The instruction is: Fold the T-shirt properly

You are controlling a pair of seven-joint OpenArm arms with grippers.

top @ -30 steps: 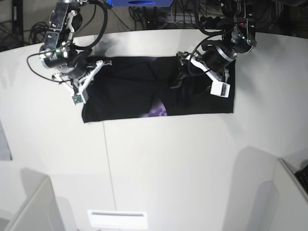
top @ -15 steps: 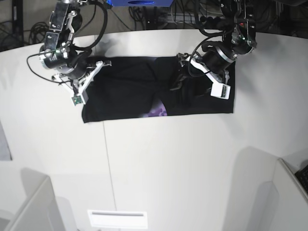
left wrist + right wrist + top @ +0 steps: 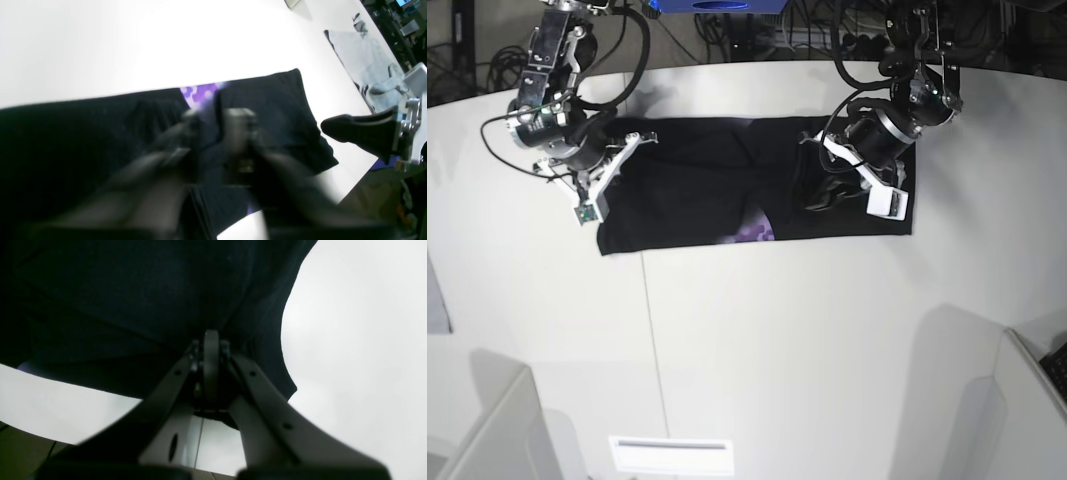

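**Both Tools above the T-shirt at the Far Edge**

The T-shirt (image 3: pixel 727 185) lies as a wide black band across the far part of the worktop (image 3: pixel 777 340), plain side mostly up, with a patch of purple print showing at its near edge.

My right tool (image 3: pixel 210 350) is closed and empty above one end of the band. I judge it is not anchoring or carrying that end.

My left tool (image 3: pixel 827 190) sits high over the opposite end. The wrist view is blurred; the fingers (image 3: pixel 238 133) are still closing, with cloth lying below them, and I cannot confirm that fabric is pinched.

No containers are present: the shirt rests directly on the worktop.
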